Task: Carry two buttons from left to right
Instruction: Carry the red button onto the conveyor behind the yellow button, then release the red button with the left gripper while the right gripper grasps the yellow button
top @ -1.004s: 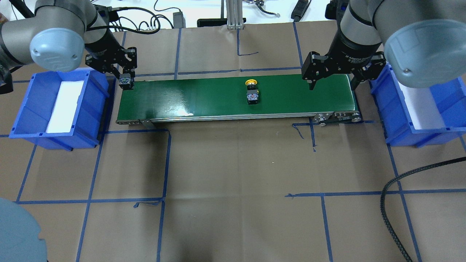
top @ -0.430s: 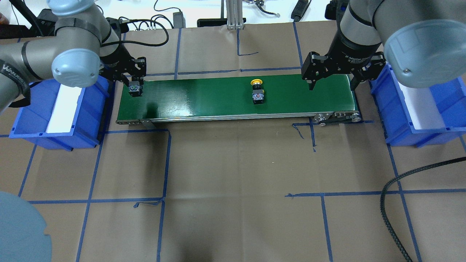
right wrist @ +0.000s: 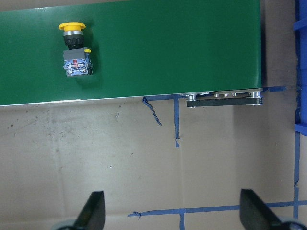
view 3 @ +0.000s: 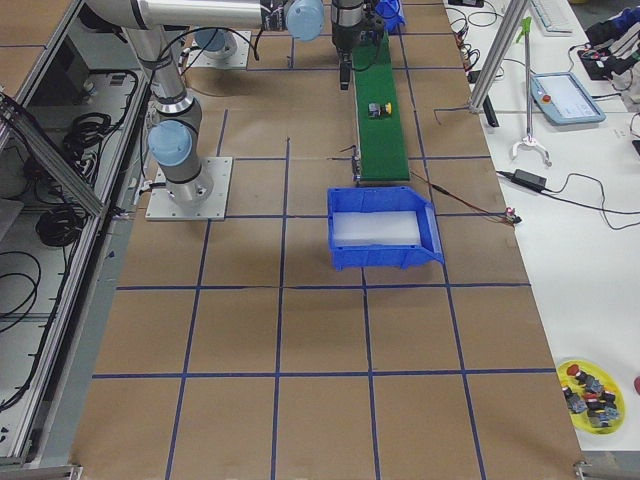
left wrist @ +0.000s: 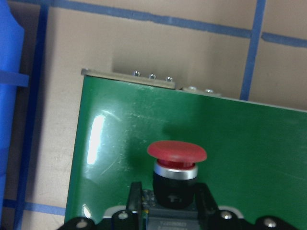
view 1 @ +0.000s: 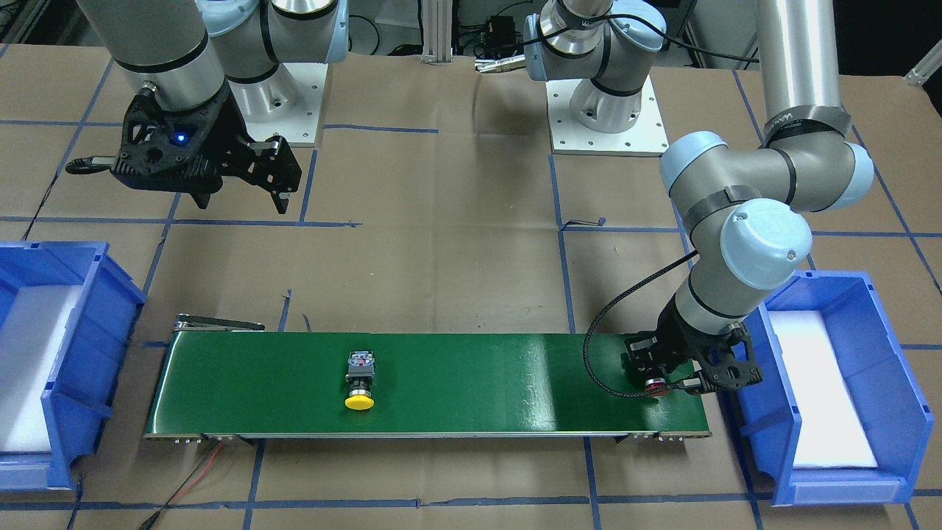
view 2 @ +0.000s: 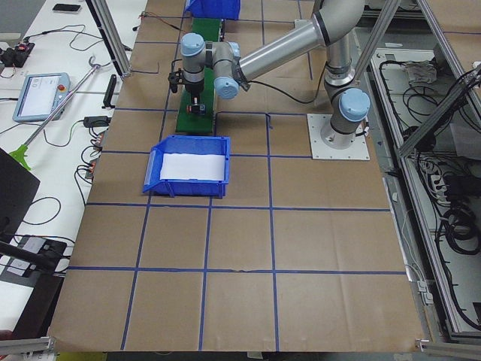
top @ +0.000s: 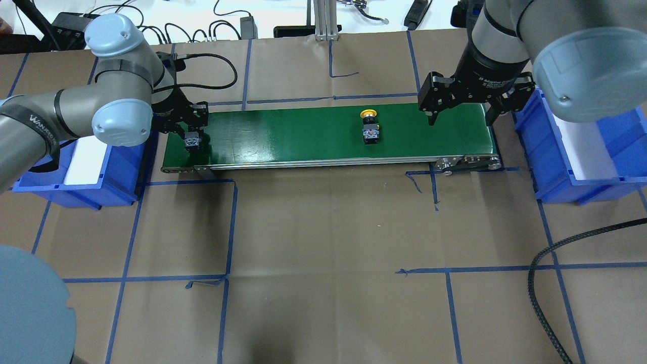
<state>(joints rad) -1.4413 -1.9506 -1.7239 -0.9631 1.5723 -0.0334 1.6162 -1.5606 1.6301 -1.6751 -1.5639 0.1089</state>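
Note:
A red button (left wrist: 176,152) with a black collar sits between the fingers (left wrist: 135,194) of my left gripper (top: 192,140), which is shut on its blocky body. It hangs low over the left end of the green conveyor belt (top: 303,136), cap toward the belt's far edge; the front-facing view shows the red button (view 1: 653,386) too. A yellow button (top: 369,126) lies on its side on the belt, right of the middle, and the right wrist view shows that yellow button (right wrist: 74,50) as well. My right gripper (top: 461,117) hovers open above the belt's right end, holding nothing.
A blue bin (top: 116,172) with a white liner stands off the belt's left end, and a second blue bin (top: 551,172) off its right end. A black cable (top: 543,268) curls over the paper at the near right. Blue tape lines grid the brown tabletop.
My left gripper has lowered the red button over the belt's left end. The yellow button has travelled right along the belt. The right gripper has stayed put.

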